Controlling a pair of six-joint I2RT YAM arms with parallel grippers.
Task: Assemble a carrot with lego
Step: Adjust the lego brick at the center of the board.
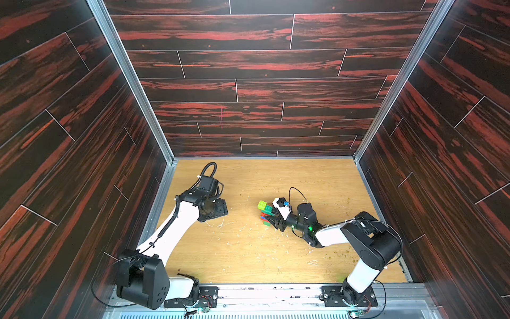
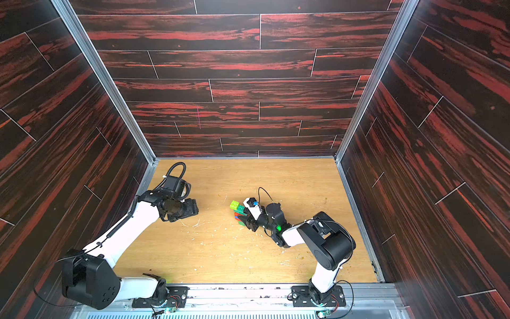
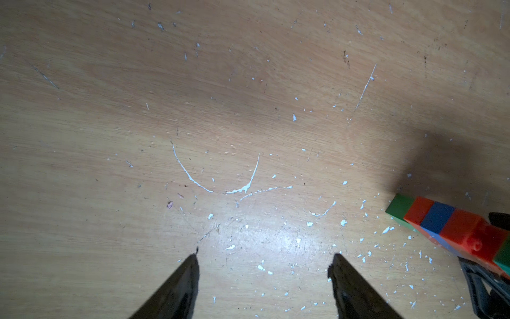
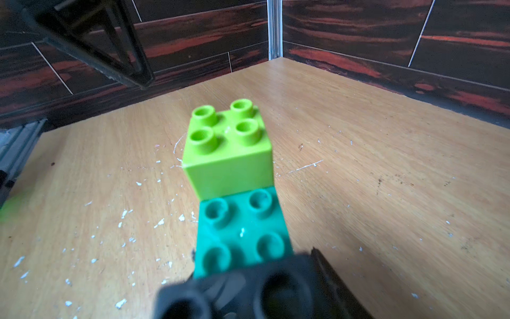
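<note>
The carrot is one joined piece of lego near the table's middle. In the left wrist view its body shows red bricks, a blue band and a green tip close to the table. My right gripper is closing on the body, a dark finger on each side. In the right wrist view the lime brick sits on the teal bar, and the black brick is blurred against one finger. My left gripper hangs open over bare table, well left of the carrot.
The wooden table is scratched and flecked with white chips. Dark panelled walls close it in at the back and both sides, with a metal rail along the front where both arm bases are bolted.
</note>
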